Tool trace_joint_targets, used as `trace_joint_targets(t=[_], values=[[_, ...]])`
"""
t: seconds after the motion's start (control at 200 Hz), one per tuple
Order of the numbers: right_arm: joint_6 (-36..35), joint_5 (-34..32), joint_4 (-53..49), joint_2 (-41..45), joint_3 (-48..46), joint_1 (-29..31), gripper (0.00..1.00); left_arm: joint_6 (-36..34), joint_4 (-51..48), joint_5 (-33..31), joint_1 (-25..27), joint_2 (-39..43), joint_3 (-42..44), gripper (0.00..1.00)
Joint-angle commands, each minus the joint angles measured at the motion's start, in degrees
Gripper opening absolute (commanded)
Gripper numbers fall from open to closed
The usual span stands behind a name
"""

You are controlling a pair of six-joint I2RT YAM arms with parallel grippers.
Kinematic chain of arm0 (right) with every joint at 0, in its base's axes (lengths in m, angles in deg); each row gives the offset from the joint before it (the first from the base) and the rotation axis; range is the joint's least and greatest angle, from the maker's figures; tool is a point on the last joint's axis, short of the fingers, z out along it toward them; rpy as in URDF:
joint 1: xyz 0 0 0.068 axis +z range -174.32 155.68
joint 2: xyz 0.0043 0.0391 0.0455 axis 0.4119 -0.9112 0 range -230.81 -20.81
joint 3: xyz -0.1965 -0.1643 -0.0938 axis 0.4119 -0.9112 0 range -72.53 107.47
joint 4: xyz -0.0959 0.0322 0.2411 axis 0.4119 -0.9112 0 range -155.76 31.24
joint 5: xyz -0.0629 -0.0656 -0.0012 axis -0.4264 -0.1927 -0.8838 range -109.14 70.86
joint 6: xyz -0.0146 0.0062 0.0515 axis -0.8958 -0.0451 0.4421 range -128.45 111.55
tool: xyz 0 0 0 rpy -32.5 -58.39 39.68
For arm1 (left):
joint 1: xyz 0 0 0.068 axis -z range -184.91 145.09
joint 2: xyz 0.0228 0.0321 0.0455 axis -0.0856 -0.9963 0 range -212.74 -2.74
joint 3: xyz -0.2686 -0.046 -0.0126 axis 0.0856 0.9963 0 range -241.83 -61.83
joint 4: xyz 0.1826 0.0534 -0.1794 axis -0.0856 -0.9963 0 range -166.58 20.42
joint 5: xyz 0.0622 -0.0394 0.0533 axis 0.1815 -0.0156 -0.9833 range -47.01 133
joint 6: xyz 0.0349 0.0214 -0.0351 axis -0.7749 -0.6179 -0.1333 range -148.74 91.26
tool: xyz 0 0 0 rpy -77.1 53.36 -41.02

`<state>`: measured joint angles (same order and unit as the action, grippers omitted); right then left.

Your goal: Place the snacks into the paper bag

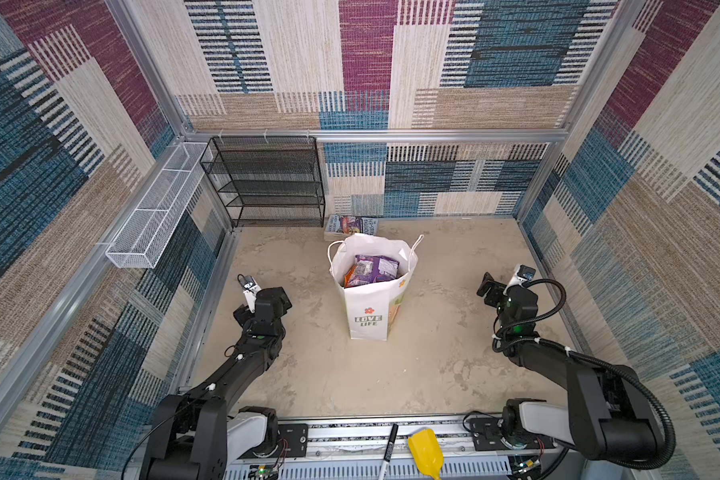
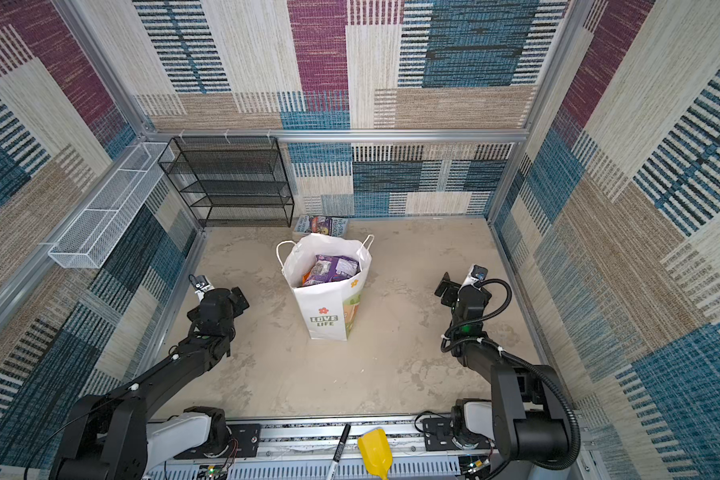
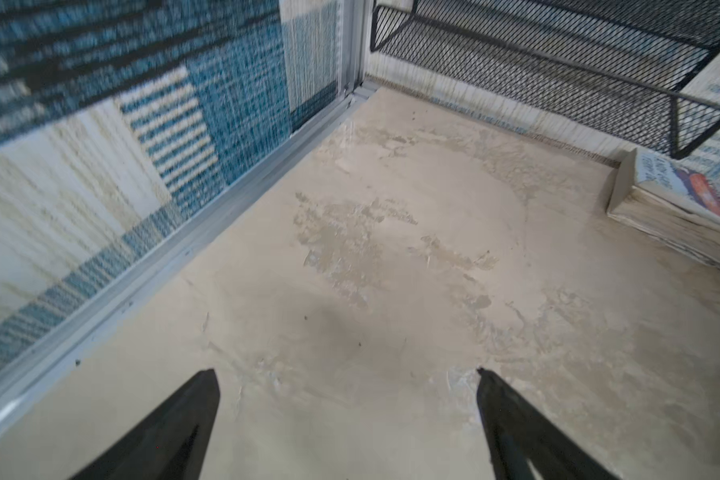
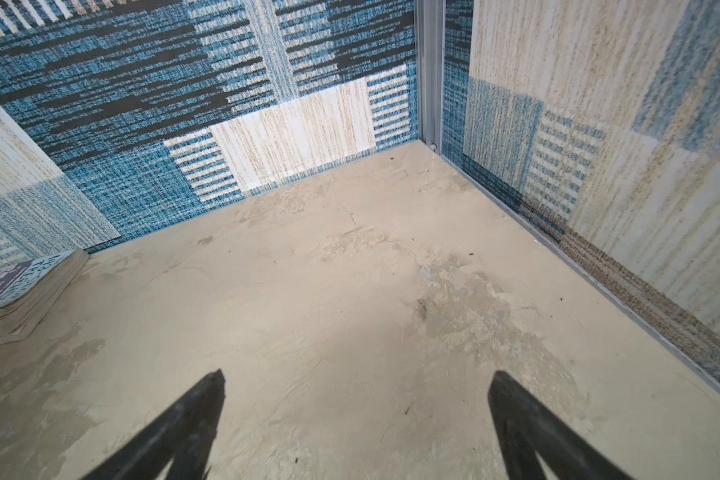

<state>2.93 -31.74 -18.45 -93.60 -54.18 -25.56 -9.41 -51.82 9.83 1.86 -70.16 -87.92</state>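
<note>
Paper bag (image 1: 368,316): upright, mid-table, mouth open.
Snacks (image 1: 375,269): purple and orange packets, inside the bag.
Left gripper (image 3: 346,371): bag's 9 o'clock, well apart, jaws spread.
Right gripper (image 4: 358,372): 3 o'clock, well apart, jaws spread.
Book (image 1: 352,224): 12 o'clock, flat, just behind the bag.

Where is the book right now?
In both top views the book lies flat at the back wall, just right of the black mesh shelf and directly behind the paper bag.
</note>
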Motion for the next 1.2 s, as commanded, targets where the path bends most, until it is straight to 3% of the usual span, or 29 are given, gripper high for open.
trace_joint_targets(t=[0.0,0.125,0.2,0.28,0.356,0.476,0.526,0.616,0.686,0.776,0.831,0.936,1.192], values=[[-4.0,0.0,11.2,-1.8,-1.0,0.0,1.00,-10.8,9.2,-2.8,-0.1,-2.6,1.1,0.99],[-4.0,-1.0,16.1,-6.9,-2.3,0.0,1.00,-16.3,29.7,-0.5,0.0,-11.8,6.2,0.99],[-6.4,1.8,18.8,-6.7,-3.1,0.0,1.00,-20.3,41.1,4.6,-0.3,-17.4,8.1,0.99],[-7.5,2.8,25.6,-7.4,-5.8,0.0,1.00,-19.4,30.6,8.6,-0.3,-15.7,5.1,0.95],[-7.7,2.6,29.3,-10.6,-6.4,0.1,1.00,-20.4,36.3,9.8,-0.9,-17.4,6.2,0.95],[-10.3,9.1,28.7,-12.8,-4.9,0.2,1.00,-19.2,35.5,14.6,-2.2,-18.2,7.2,0.99],[-11.6,12.3,30.5,-13.8,-5.4,0.2,1.00,-19.2,42.1,16.2,-4.2,-21.8,7.4,0.99],[-12.3,13.8,32.9,-14.9,-6.6,0.2,1.00,-16.5,32.5,18.5,-5.7,-18.4,5.6,0.99],[-12.3,13.8,33.2,-15.2,-6.4,0.2,1.00,-16.9,39.6,19.1,-6.5,-20.8,7.0,0.99],[-12.4,14.3,32.4,-15.4,-5.8,0.2,1.00,-15.5,35.0,20.3,-7.4,-19.4,6.2,0.99],[-13.2,18.0,32.1,-15.6,-5.5,-0.2,1.00,-15.8,36.9,20.5,-7.6,-20.4,6.2,0.99],[-12.4,23.6,33.0,-15.5,-6.0,-2.4,1.00,-16.1,31.4,20.9,-7.4,-20.4,3.3,0.99],[-13.1,21.6,32.2,-15.2,-5.8,-1.6,1.00,-16.8,31.5,20.0,-6.8,-20.5,3.1,0.99]])
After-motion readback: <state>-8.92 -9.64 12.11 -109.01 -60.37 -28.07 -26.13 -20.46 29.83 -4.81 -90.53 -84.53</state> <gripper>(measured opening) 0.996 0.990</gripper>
